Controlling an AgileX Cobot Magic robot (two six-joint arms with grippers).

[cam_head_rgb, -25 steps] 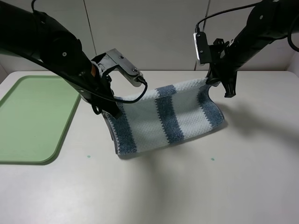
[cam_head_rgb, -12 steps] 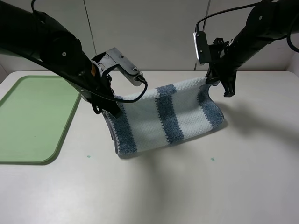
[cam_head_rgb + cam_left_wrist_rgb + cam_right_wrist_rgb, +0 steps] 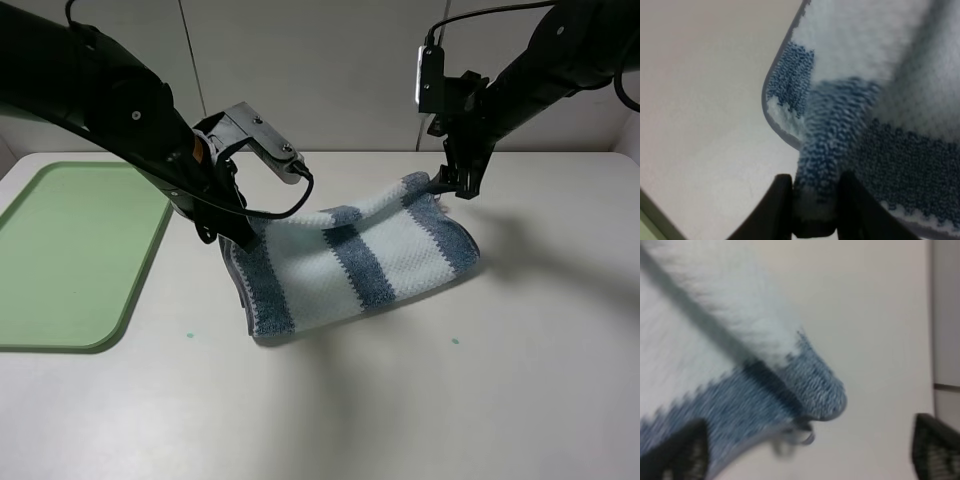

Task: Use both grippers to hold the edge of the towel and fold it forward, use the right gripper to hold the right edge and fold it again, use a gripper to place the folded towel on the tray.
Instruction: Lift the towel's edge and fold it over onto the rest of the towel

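The striped blue and white towel lies folded over itself in the middle of the table. My left gripper sits low at the towel's left end. In the left wrist view that gripper pinches a bunched fold of the towel between its black fingers. My right gripper hangs just above the towel's far right corner. Its jaws stand wide apart in the right wrist view, the gripper empty, the towel's corner and small loop lying free below. The light-green tray lies at the left.
Bare white tabletop stretches in front of the towel and to its right. A pale wall runs behind the table. The left arm's black cable loops just above the towel's left end.
My right gripper has opened, let go of the towel's right edge and risen a little. That edge has dropped onto the layer below. The left gripper stays where it was.
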